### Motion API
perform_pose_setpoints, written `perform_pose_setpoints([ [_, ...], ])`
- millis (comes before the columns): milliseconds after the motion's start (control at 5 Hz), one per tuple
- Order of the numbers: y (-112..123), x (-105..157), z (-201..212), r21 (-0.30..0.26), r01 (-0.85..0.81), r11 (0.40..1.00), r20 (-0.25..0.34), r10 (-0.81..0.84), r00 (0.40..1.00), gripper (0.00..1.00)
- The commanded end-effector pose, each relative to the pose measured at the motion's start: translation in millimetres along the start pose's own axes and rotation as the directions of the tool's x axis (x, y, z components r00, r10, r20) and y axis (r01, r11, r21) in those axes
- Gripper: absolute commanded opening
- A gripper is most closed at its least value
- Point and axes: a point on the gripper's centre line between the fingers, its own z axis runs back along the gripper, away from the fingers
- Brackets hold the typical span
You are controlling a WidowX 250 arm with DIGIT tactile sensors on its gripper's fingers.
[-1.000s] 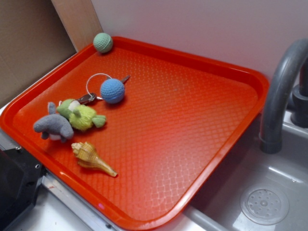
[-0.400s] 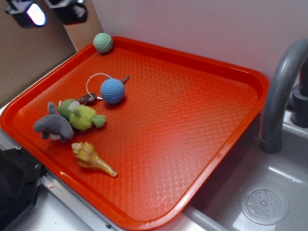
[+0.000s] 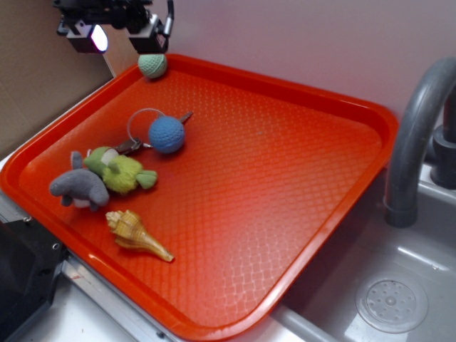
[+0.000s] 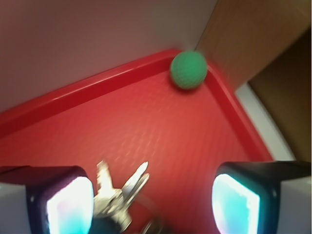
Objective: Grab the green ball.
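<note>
Gripper (image 3: 117,35) now lower, open, empty.

We see a red tray (image 3: 285,142) carrying a blue crocheted ball (image 3: 167,134) on a key ring (image 3: 140,122), a lime plush toy (image 3: 120,171) touching a grey plush toy (image 3: 78,187), and a seashell (image 3: 135,234) near them. To the tray's right we see a grey faucet (image 3: 417,135) over a sink (image 3: 399,285).

Just below the gripper (image 3: 117,32) lies 1 green ball (image 3: 152,65). Farther off on 1 tray (image 3: 299,199) lie 1 blue ball (image 3: 167,135), 2 plush toys (image 3: 117,171), 1 shell (image 3: 135,234).
</note>
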Motion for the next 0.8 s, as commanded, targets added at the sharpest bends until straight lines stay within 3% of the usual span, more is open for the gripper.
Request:
perform_pose_setpoints([
  [0, 47, 40, -17, 0.033, 0.005, 0.999, 0.037, -0.006, 0.999, 1.00],
  [200, 49, 52, -13, 0.009, 0.077, 0.997, -0.026, -0.076, 0.997, 1.00],
  [600, 49, 52, -13, 0.009, 0.077, 0.997, -0.026, -0.076, 0.997, 1.00],
])
